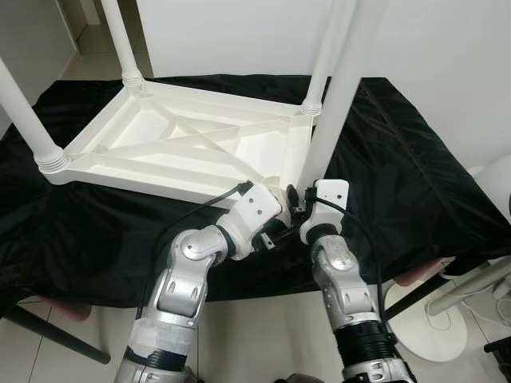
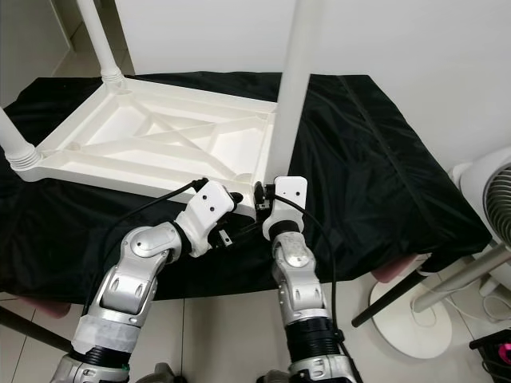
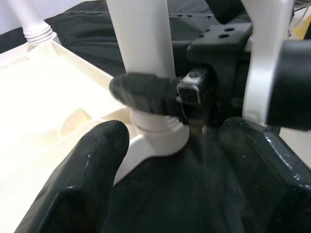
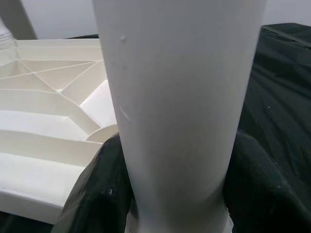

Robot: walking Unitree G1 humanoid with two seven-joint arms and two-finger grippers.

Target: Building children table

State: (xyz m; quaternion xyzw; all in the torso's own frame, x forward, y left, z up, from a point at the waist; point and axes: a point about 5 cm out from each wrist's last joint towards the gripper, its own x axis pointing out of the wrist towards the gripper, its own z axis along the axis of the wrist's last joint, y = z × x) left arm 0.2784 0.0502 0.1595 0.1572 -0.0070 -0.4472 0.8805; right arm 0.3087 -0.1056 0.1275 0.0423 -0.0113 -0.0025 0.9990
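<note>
Four legs belong on this upturned white table, which lies belly-up on a black cloth. Going left to right, the first leg stands in its corner collar nearest the robot's left, a second stands at the far left corner, and a third at the far right corner. The fourth leg, at the near right corner, is the one in hand.

The left claw sits just beside the base of that leg with its fingers spread apart, holding nothing; from its wrist I see the ribbed collar where the leg meets its socket. The right claw is clamped around the leg low down, one black finger on each side of the white tube.

The step looks like seating or screwing this last leg home. To do it well, I'd say the right claw should keep the leg upright and square to the socket, so that the thread does not cross, and turn in short, even bites with steady downward pressure. The left claw would be better used pressing on the table's rim by the corner, so the light plastic frame doesn't slide on the slick cloth or twist along with the leg. Whether the collar is fully down I can't tell from here; a visible gap there would mean more turns are needed.
</note>
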